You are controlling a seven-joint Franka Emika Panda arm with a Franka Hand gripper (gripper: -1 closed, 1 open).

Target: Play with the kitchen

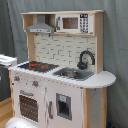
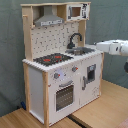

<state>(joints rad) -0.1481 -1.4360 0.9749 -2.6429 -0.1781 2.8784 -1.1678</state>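
The kitchen (image 1: 65, 95) is a tall white and light-wood toy. It has a black faucet (image 1: 86, 57) over a sink (image 1: 72, 74), a red-ring stove (image 1: 37, 65), an oven door (image 1: 29, 106), a grey hood (image 1: 40, 26) and an upper microwave cabinet (image 1: 72, 22). In the second exterior view the kitchen (image 2: 60, 85) stands left of centre. My gripper (image 2: 100, 46) reaches in from the second exterior view's right, at countertop height beside the sink end (image 2: 82, 50). In the first exterior view only a white part of my gripper (image 1: 9, 61) shows, at the left edge next to the stove.
A grey curtain (image 1: 115, 45) hangs behind the kitchen. The toy stands on a light wooden table (image 2: 102, 112) with a seam across it. A white rounded object (image 1: 20, 123) lies at the bottom left of the first exterior view.
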